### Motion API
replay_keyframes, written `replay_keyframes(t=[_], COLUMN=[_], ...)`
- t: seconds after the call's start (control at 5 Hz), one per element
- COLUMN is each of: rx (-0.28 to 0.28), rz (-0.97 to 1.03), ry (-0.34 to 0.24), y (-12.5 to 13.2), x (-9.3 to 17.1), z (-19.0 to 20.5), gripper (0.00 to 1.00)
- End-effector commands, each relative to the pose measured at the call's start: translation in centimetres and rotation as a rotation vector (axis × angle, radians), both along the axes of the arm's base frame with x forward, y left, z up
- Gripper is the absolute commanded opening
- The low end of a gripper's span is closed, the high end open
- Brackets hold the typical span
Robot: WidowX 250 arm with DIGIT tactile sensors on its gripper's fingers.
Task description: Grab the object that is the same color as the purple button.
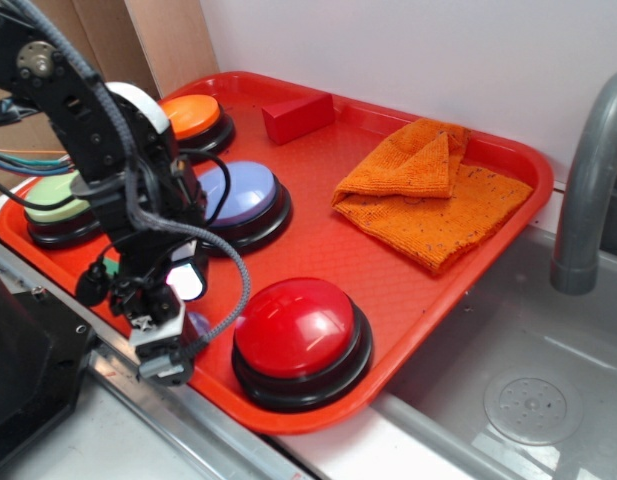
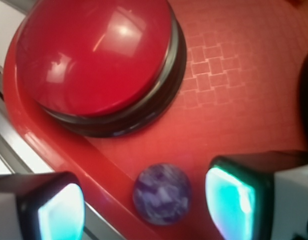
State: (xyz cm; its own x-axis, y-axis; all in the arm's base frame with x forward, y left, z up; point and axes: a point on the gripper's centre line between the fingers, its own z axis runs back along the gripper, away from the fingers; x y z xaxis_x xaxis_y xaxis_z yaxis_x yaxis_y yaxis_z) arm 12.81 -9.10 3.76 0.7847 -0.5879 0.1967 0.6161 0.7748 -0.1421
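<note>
The gripper [image 2: 144, 212] hangs low over the near edge of the red tray [image 1: 388, 290], its two fingers [image 2: 231, 200] spread apart with the purple marbled ball [image 2: 161, 193] lying on the tray floor in the gap between them, neither pad touching it in the wrist view. The ball sits close against the tray's raised rim, just beside the black base of the red button [image 1: 300, 340], which fills the upper left of the wrist view. From the exterior camera only a sliver of the ball shows (a pale purple spot beside the gripper's white housing). The purple button [image 1: 244, 200], a lavender-blue dome on a black base, stands further back on the tray, partly behind the arm and its cables. The orange button [image 1: 193, 118] is near the far left corner and the green button [image 1: 56, 205] is at the left edge. A red wedge block [image 1: 298, 117] rests near the back rim, and a folded orange cloth [image 1: 438, 190] lies on the right side of the tray. A grey faucet [image 1: 588, 180] rises over the sink [image 1: 518, 390] to the right.
</note>
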Motion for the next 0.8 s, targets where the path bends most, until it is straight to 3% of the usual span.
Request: replay_keyframes(t=[0.0, 0.6], rx=[0.015, 0.029], rz=[0.034, 0.108], ry=[0.027, 0.041], y=[0.1, 1.2], x=[-0.3, -0.3], z=[-1.2, -0.4], gripper=[0.02, 0.0])
